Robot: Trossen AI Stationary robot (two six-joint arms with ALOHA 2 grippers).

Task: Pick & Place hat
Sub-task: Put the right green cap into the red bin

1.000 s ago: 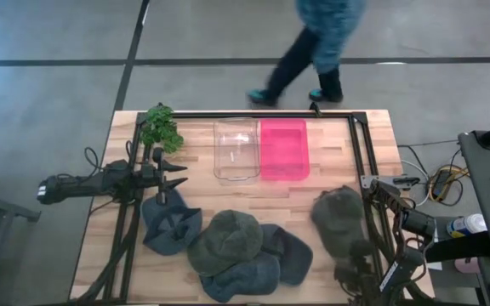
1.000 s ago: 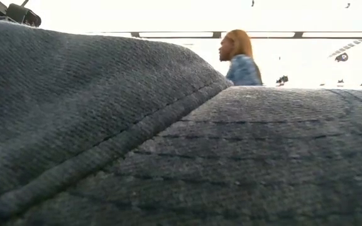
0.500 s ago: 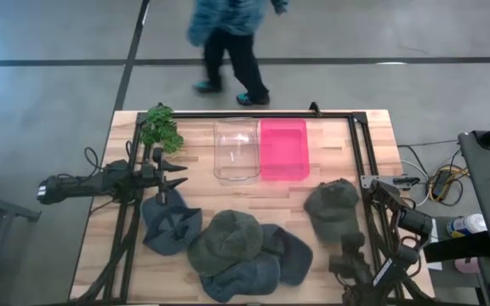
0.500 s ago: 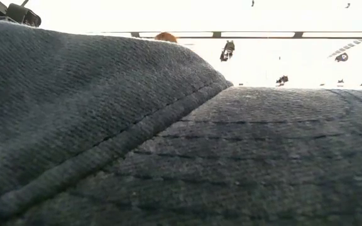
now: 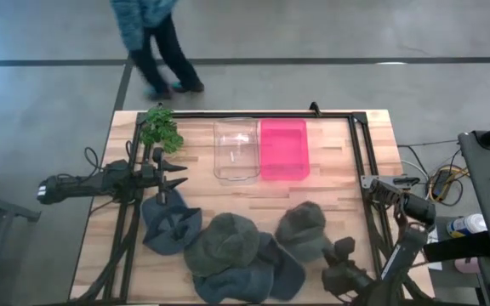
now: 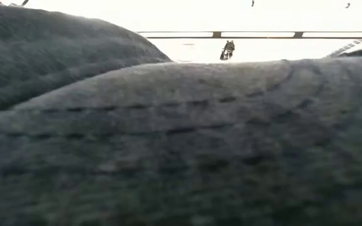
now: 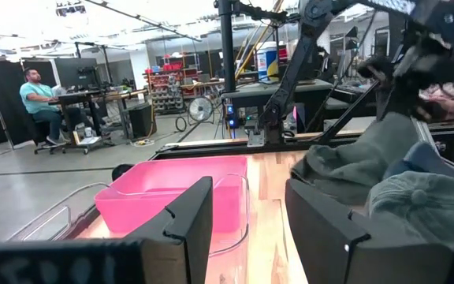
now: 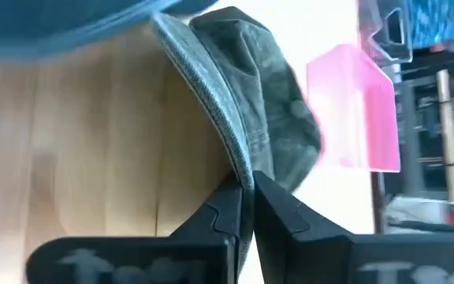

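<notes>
An olive hat point(image 5: 303, 231) sits right of a pile of hats: an olive one point(image 5: 224, 242) and blue ones point(image 5: 170, 225) point(image 5: 238, 285). My right gripper point(image 5: 337, 252) stands at the olive hat's near right side and is shut on its brim point(image 8: 245, 189). Over the table's left side, my left gripper point(image 5: 175, 174) waits open and level, with nothing between its fingers point(image 7: 247, 213). Hat cloth point(image 6: 181, 138) fills the low view. My right gripper pinches the edge of the olive hat's brim point(image 8: 239, 162) between its two fingers. The fingers come from the table's near right corner, slanting down. The brim end is raised, with the crown point(image 8: 278, 102) beyond it toward the pile. Whether the crown is off the table, I cannot tell.
A clear bin point(image 5: 236, 150) and a pink bin point(image 5: 283, 149) stand side by side at the table's far middle. A small green plant point(image 5: 160, 127) is at the far left. A black frame point(image 5: 360, 161) runs along the table's far and right sides. A person walks beyond the far edge.
My right gripper has shut on the olive hat's brim, risen and tipped, and drawn the hat toward the table's left, up against the pile. The pile's near hats have shifted toward the near edge. The person beyond the table has walked to the left.
</notes>
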